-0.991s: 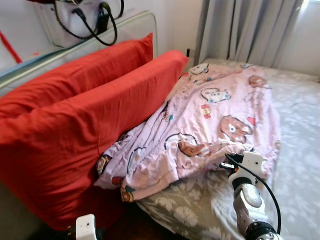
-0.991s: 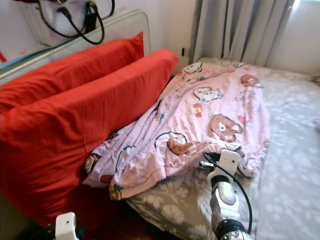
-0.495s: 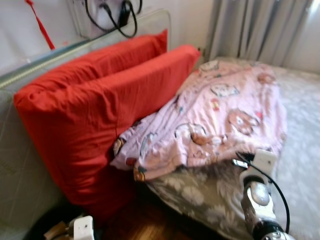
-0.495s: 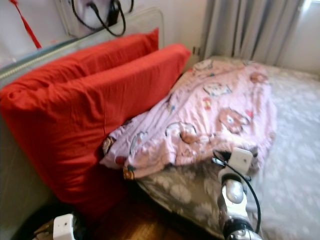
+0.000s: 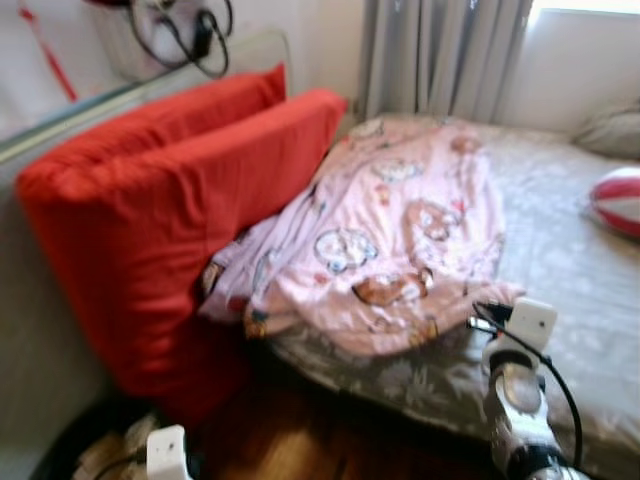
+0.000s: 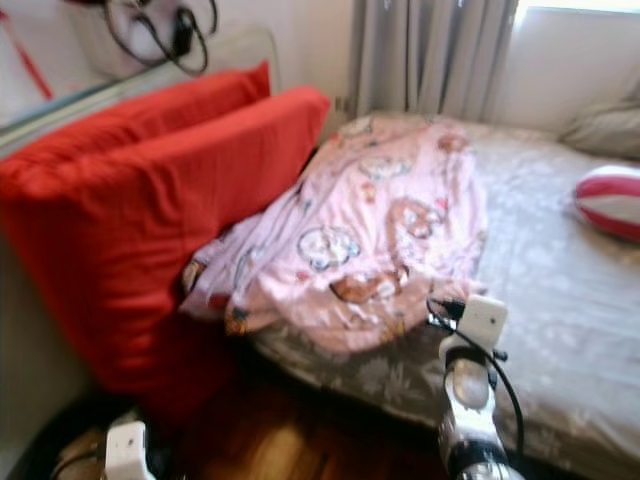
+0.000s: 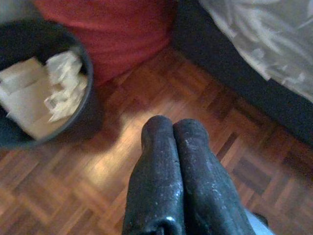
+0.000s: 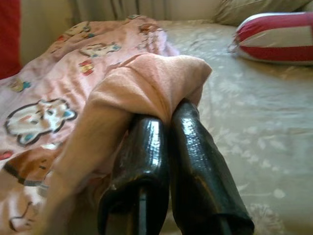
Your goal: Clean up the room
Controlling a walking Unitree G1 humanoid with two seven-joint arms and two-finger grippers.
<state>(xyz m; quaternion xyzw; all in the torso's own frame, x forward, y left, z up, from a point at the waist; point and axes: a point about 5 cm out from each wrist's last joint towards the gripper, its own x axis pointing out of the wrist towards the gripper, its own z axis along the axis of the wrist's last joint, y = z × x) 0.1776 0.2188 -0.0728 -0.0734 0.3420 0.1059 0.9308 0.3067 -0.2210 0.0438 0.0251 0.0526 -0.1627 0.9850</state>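
Observation:
A pink blanket printed with cartoon animals lies crumpled on the bed, reaching from the red pillows to its near edge. My right gripper is shut on a fold of this blanket at its near corner, which drapes over the fingertips. The right arm rises from the bottom right beside the mattress edge. My left gripper is shut on nothing and hangs low over the wooden floor, near a black bin. Its wrist shows at the bottom left.
Two large red pillows lean against the headboard on the left. A red-and-white striped cushion lies at the right on the grey floral sheet. Grey curtains hang behind. The bin holds crumpled paper.
The whole view has swung to the right, bringing the striped cushion into sight. The blanket's near edge has been drawn out towards the bed's near edge by the right gripper.

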